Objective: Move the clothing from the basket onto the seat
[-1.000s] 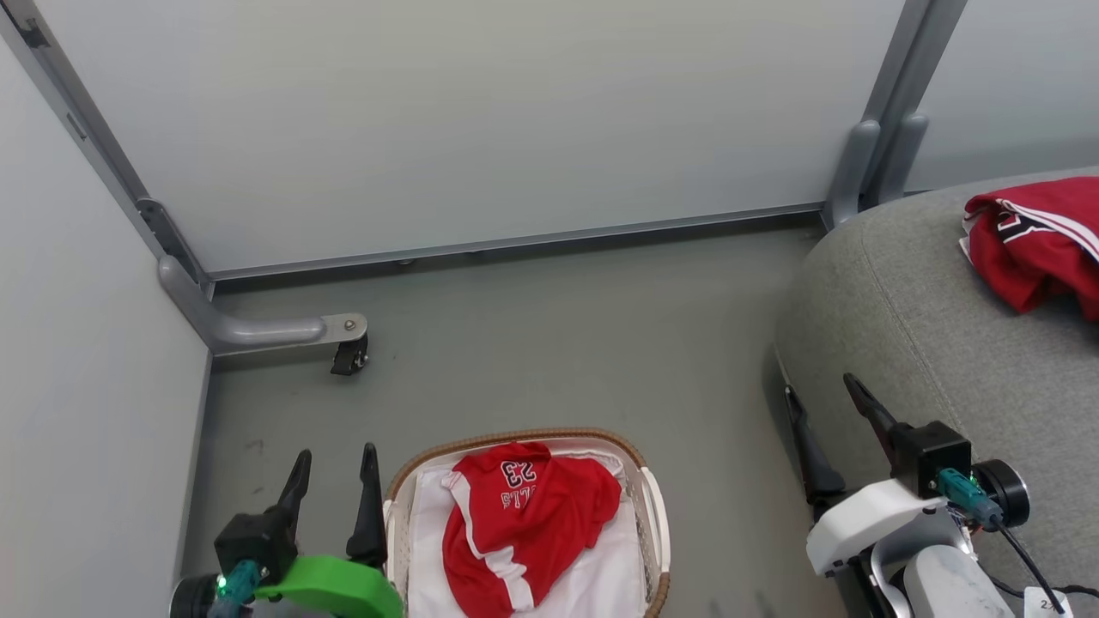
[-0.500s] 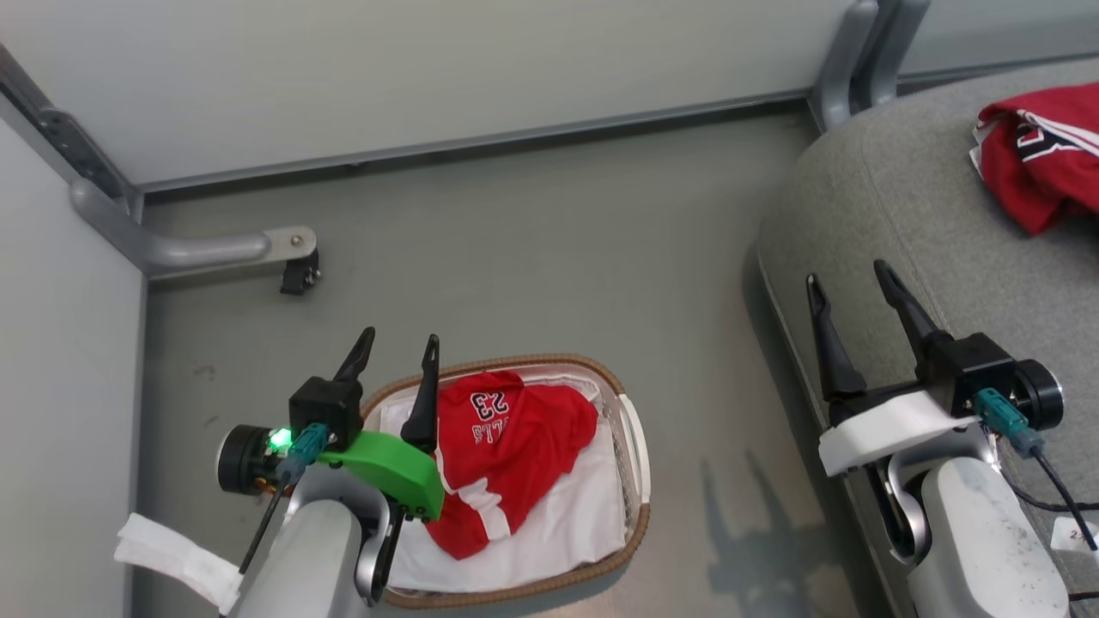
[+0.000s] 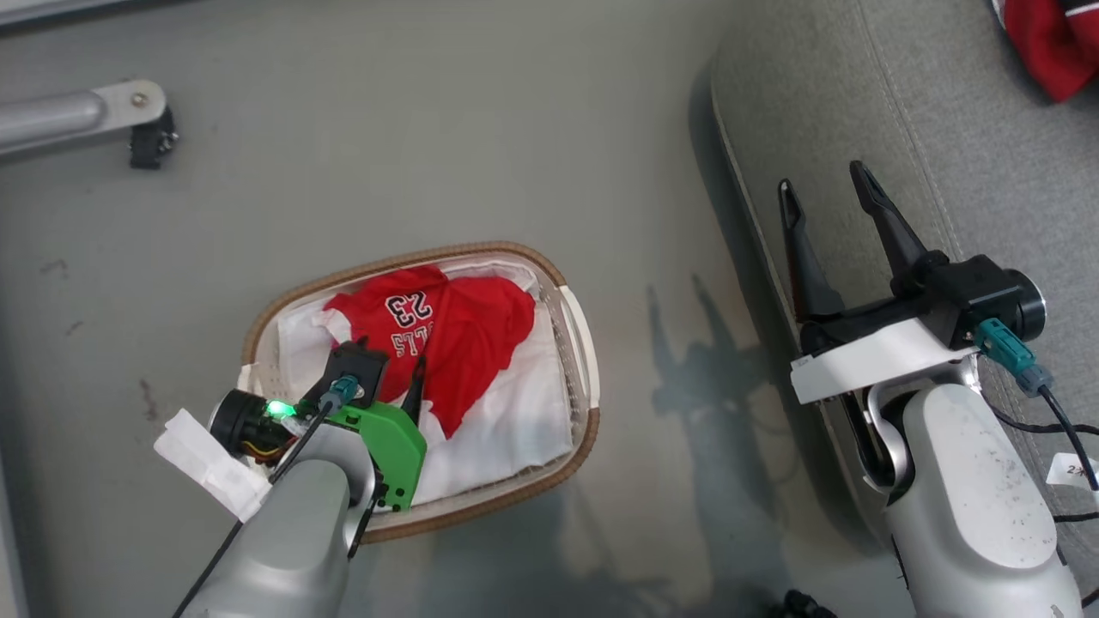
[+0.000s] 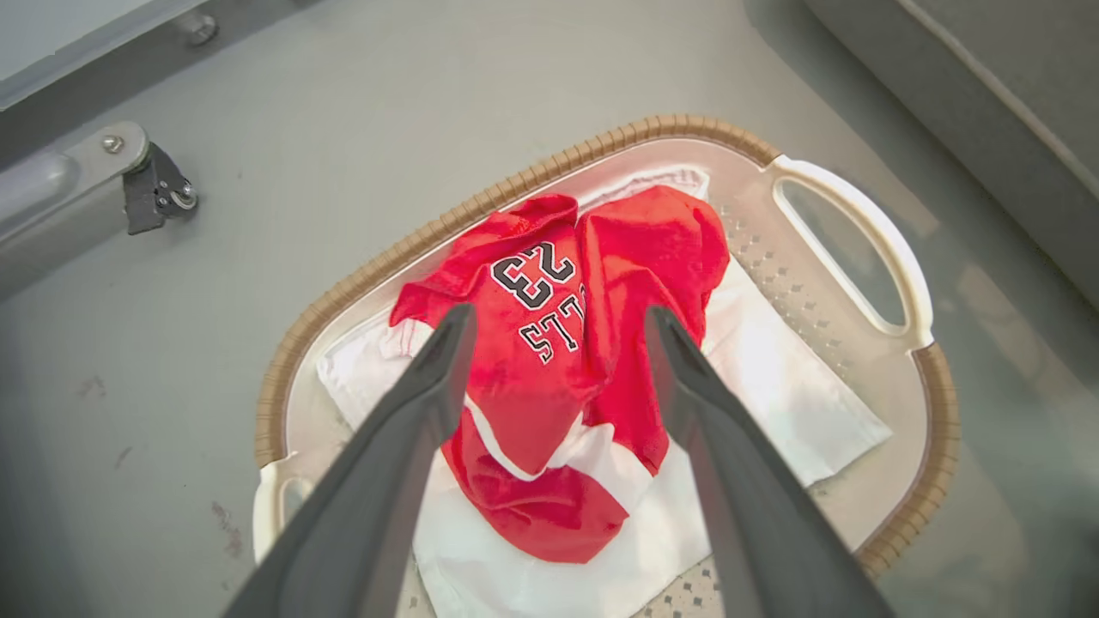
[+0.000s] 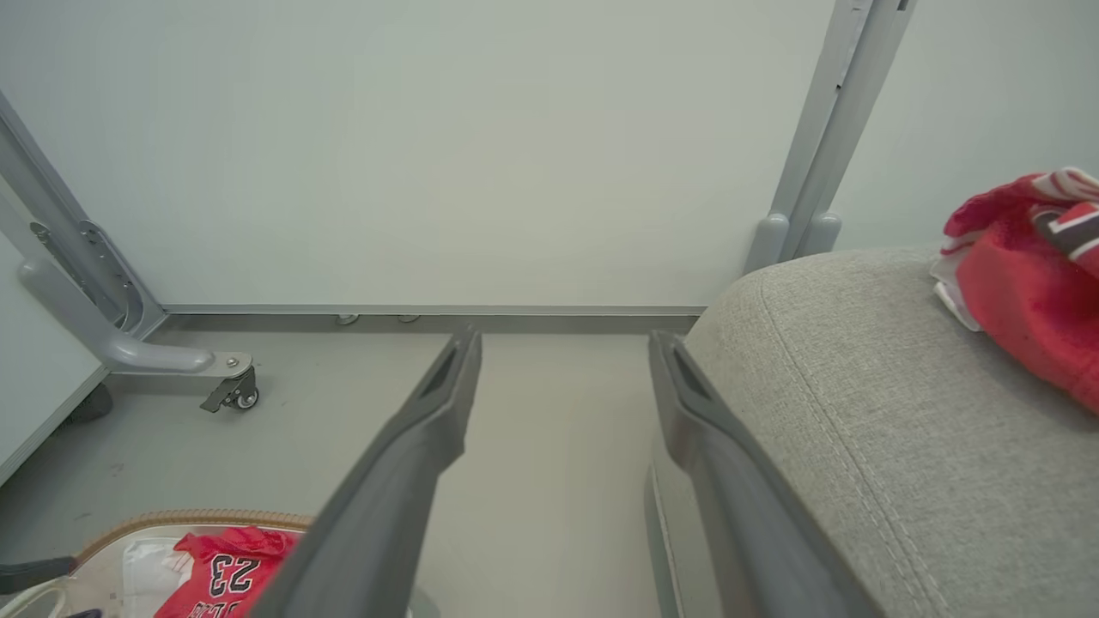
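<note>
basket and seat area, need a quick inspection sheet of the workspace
surface: grey floor, a few dark scuffs
job's things: one red garment in the basket on a white liner; second red garment on the seat
clutter: nothing seen
pincers: left pincer open over the basket garment; right pincer open, empty, by the seat edge
cables: black cable with teal plug at each wrist
surroundings: pale panel wall, grey frame leg with caster

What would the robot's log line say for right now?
left gripper: open, over jersey in basket | right gripper: open, empty, by seat edge | other jersey: on seat | grasp: not yet
</note>
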Tool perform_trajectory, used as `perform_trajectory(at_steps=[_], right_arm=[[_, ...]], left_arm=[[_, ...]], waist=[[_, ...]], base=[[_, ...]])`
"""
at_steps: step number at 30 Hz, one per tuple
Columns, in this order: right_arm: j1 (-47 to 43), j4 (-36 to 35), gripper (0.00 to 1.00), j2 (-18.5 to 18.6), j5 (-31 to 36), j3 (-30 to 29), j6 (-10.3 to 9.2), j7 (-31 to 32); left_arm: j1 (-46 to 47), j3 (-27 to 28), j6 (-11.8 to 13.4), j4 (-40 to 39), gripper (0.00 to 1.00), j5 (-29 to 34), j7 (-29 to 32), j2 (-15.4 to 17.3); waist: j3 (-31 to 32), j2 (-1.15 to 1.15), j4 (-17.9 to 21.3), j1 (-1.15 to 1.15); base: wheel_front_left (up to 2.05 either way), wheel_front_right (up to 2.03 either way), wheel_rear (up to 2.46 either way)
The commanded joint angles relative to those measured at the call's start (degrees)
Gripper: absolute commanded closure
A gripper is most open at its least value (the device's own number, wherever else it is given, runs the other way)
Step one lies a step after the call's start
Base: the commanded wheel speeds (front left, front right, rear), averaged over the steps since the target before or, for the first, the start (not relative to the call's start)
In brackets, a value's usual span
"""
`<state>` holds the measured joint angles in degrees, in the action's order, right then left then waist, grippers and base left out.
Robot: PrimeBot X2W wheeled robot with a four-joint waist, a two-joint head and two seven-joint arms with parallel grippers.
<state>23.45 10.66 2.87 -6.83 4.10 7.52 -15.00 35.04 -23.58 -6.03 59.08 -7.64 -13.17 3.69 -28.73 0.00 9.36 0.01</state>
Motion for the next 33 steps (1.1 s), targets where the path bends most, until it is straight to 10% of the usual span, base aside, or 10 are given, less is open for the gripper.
perform_trajectory(at_steps=[1,20,21,23,33], right_arm=[[1.3,-0.5,0.0,0.0,-0.7,0.6,-0.06,-0.3],[6.8,-3.7,0.0,0.0,-6.1,4.8,-0.07,-0.3],[6.9,-3.6,0.0,0.0,-6.1,4.8,-0.07,-0.3],[6.9,-3.4,0.0,0.0,-6.1,4.6,-0.07,-0.3],[5.5,-1.8,0.0,0.1,-4.3,4.0,-0.07,-0.3]], left_arm=[[2.0,-0.4,0.4,1.7,0.0,0.5,0.3,1.0],[11.5,-2.4,4.1,12.4,0.0,2.3,0.5,7.9],[11.9,-2.4,4.2,12.5,0.22,2.2,0.4,7.9],[12.3,-2.4,4.0,12.6,1.0,2.1,0.2,7.5],[9.1,-1.9,3.6,11.6,1.0,-0.3,-1.8,5.1]], waist=[[-9.2,0.0,6.8,-0.01],[-20.7,0.0,12.1,-0.01],[-20.8,0.0,12.1,-0.01],[-20.8,0.0,11.9,-0.01],[-15.9,0.0,9.1,-0.01]], base=[[0.0,0.0,0.0],[0.0,0.0,0.0],[0.0,0.0,0.0],[0.0,0.0,0.0],[0.0,0.0,0.0]])
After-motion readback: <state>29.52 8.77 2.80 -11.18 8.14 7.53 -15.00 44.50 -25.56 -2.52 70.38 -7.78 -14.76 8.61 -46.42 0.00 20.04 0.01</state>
